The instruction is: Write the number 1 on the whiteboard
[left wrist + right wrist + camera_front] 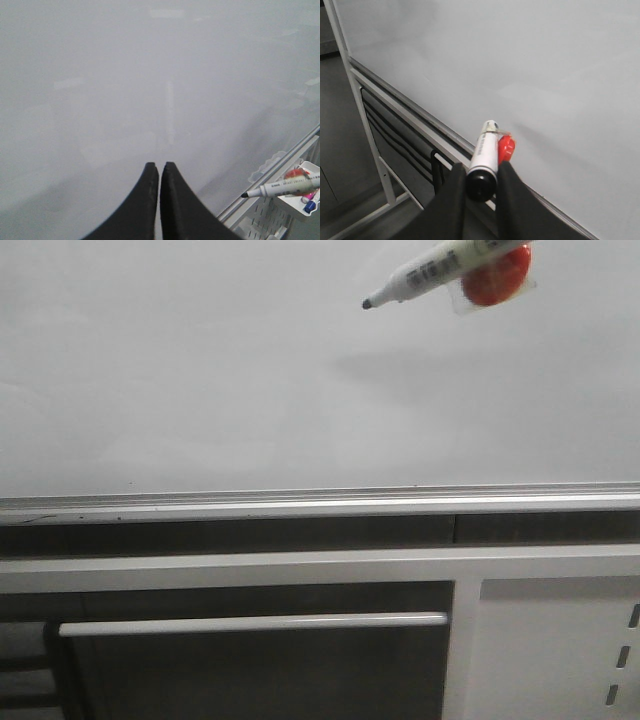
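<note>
The whiteboard fills the upper front view as a glossy pale grey surface above a silver rail. No number 1 is in view on it. A white marker with a black tip enters from the upper right, tip pointing left, close to the board; whether it touches I cannot tell. A red piece is fixed to its barrel. My right gripper is shut on the marker, pinching its black rear end. My left gripper is shut with nothing in it and faces the whiteboard.
Below the rail is a white frame with a horizontal bar and a slotted white panel. In the left wrist view a small white tray holding coloured markers sits beside the marker.
</note>
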`<state>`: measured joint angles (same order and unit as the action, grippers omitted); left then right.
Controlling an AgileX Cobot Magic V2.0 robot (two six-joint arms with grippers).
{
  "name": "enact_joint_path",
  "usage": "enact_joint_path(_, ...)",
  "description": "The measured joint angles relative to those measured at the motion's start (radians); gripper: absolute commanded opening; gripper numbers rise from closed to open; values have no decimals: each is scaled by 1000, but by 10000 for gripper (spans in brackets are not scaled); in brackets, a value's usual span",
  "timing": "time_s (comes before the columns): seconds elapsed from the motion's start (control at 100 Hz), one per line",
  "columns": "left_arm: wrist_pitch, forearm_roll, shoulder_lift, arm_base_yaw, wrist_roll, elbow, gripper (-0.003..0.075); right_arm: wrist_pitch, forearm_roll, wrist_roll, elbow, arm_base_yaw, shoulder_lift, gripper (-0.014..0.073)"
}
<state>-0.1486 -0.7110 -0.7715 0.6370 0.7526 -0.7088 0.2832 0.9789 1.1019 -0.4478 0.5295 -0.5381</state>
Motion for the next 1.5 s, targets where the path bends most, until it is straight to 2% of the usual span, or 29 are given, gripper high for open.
enact_joint_path(0.31,10,-3,0,-2,0,0,-20,-78,12,41,2,84,-43,-43)
enact_joint_path(1.01,10,-3,0,-2,0,0,-20,-146,12,45,2,84,-70,-43)
enact_joint_path(1.26,10,-3,0,-2,0,0,-20,-147,11,48,-24,84,-140,-43)
enact_joint_path(1.5,10,-3,0,-2,0,0,-20,-149,7,72,-52,137,-205,-43)
